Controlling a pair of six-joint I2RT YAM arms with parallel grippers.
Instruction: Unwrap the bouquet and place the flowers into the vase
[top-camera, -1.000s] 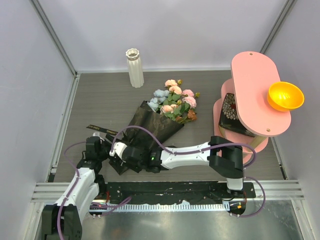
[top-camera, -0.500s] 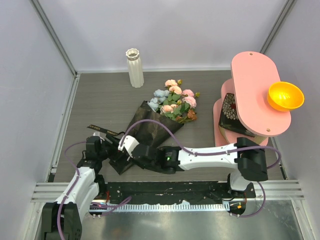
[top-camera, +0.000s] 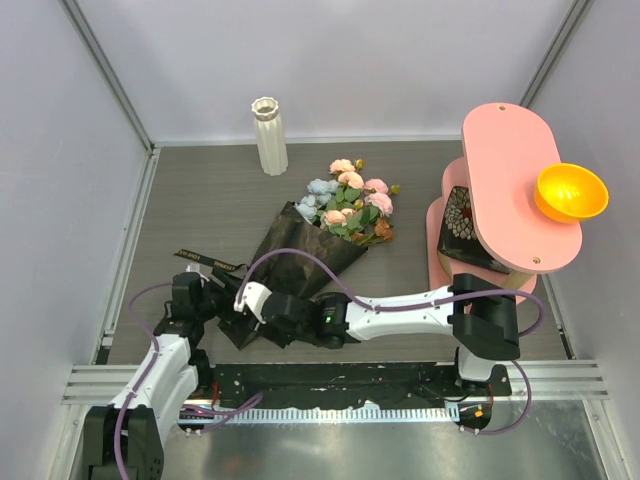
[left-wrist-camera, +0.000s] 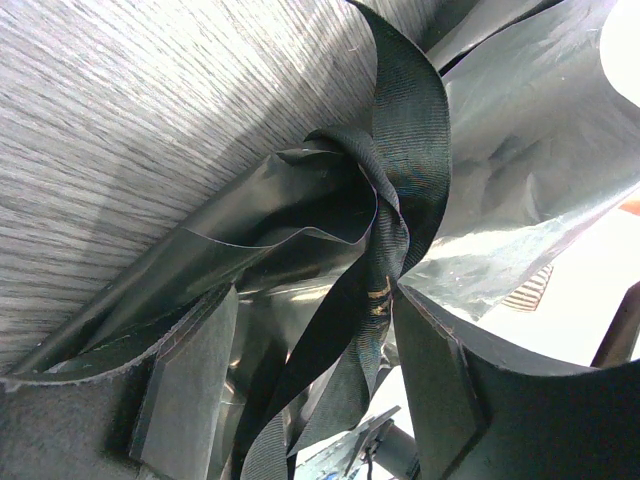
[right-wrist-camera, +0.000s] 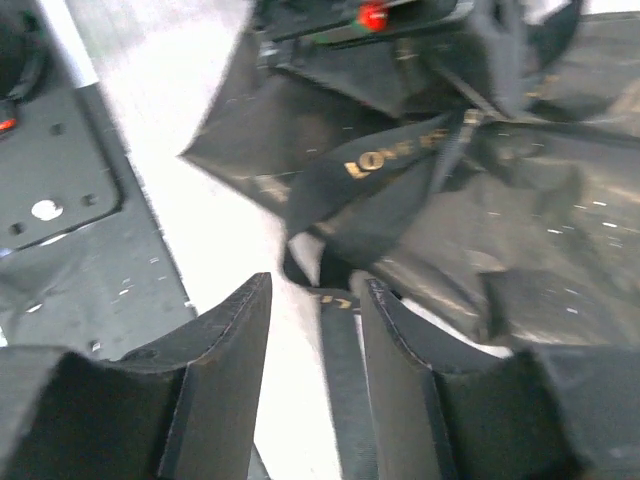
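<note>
The bouquet lies on the table with its flowers (top-camera: 350, 203) pointing to the far right and its black paper cone (top-camera: 300, 255) narrowing toward the near left. One black ribbon (top-camera: 205, 259) tail trails left of the cone. The ribbed white vase (top-camera: 268, 135) stands upright at the far side. My left gripper (top-camera: 213, 297) is at the cone's tip, open, and the ribbon knot (left-wrist-camera: 385, 200) and crumpled wrap hang loosely between its jaws (left-wrist-camera: 312, 297). My right gripper (top-camera: 243, 300) faces it from the right, open, with a gold-lettered ribbon strip (right-wrist-camera: 345, 370) lying between its fingers (right-wrist-camera: 317, 283).
A pink two-tier stand (top-camera: 515, 185) fills the right side. It carries an orange bowl (top-camera: 571, 192) on top and a dark patterned item (top-camera: 462, 225) on its lower shelf. Grey walls close in the left, right and far sides. A metal rail (top-camera: 350, 385) runs along the near edge.
The right arm's elbow swung out to the right, then came partway back. Its gripper stayed at the cone's tip. The bouquet and the left arm have barely moved.
</note>
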